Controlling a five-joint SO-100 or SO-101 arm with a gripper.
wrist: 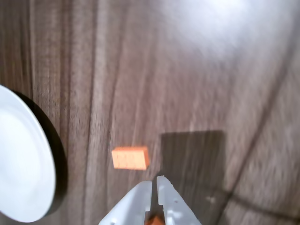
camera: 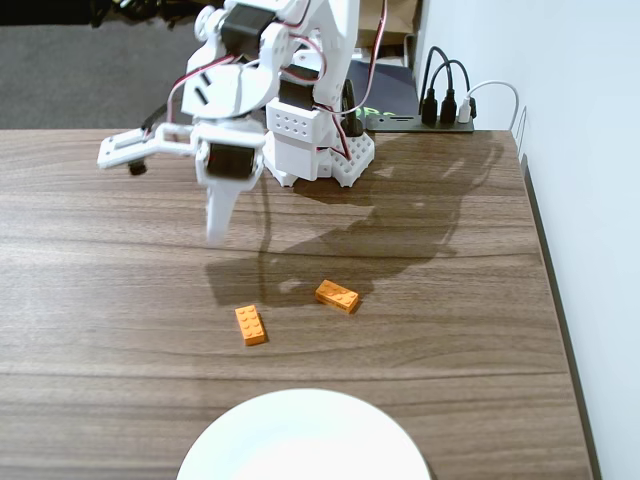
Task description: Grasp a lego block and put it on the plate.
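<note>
Two small orange lego blocks lie on the wooden table in the fixed view, one (camera: 251, 324) nearer the white plate (camera: 300, 440), the other (camera: 337, 295) to its right. The plate sits at the bottom edge, partly cut off. My white gripper (camera: 215, 232) hangs above the table, up and to the left of both blocks, pointing down. It is shut and holds nothing. In the wrist view the gripper (wrist: 154, 180) shows only a thin slit between its fingers. One lego block (wrist: 131, 158) lies just beyond its tips, and the plate (wrist: 21, 164) is at the left edge. An orange patch shows low in the slit.
The arm's white base (camera: 315, 150) stands at the table's back, with a power strip and plugged cables (camera: 440, 110) behind it. The table's right edge (camera: 545, 280) runs beside a white wall.
</note>
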